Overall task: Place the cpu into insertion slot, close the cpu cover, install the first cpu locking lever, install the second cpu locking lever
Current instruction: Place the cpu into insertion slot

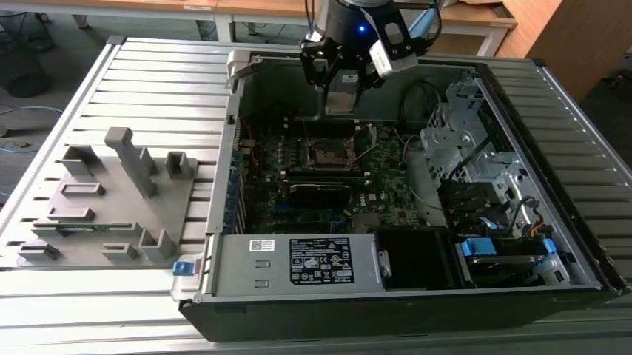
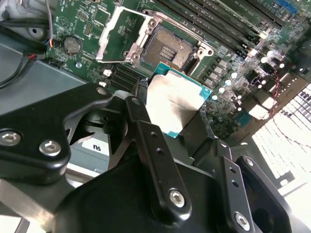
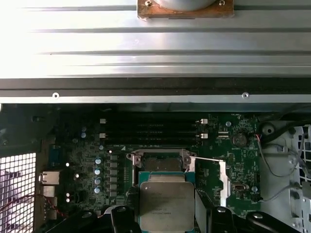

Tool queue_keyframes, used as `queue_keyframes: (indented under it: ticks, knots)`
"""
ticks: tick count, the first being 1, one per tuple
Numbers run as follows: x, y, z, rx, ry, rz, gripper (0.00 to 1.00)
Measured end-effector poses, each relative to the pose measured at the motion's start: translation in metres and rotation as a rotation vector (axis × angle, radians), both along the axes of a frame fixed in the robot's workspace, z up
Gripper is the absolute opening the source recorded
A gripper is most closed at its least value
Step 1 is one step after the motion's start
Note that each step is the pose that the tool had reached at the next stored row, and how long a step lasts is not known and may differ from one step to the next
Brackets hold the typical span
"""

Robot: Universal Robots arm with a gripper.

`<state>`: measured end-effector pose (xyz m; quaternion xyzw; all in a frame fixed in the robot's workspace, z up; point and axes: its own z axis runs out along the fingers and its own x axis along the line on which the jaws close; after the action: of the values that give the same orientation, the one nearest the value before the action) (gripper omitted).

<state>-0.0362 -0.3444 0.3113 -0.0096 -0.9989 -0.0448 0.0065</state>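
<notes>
The gripper point(image 2: 170, 112) pinches the cpu point(image 3: 166, 206) by its opposite edges, fingers point(image 2: 138, 119) closed onto it, hovering just above the motherboard point(image 2: 228, 73) beside the bare insertion slot point(image 2: 167, 48), whose cpu cover point(image 2: 108, 39) stands flipped open.

No legible text; just unreadable fine print on the black label point(image 1: 321, 261) and on the cpu point(image 3: 166, 206)

Jaws hold cpu point(image 1: 341, 101) near insertion slot point(image 1: 329, 154), inside open computer case point(image 1: 395, 314)
</notes>
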Motion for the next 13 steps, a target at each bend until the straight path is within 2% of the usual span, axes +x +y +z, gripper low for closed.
queue_keyframes:
  ticks: [6,13]
  knots:
    - [-0.0004,0.0,-0.0105,0.0,-0.0007,0.0,0.54]
    - [-0.0009,0.0,-0.0174,0.0,-0.0011,0.0,0.54]
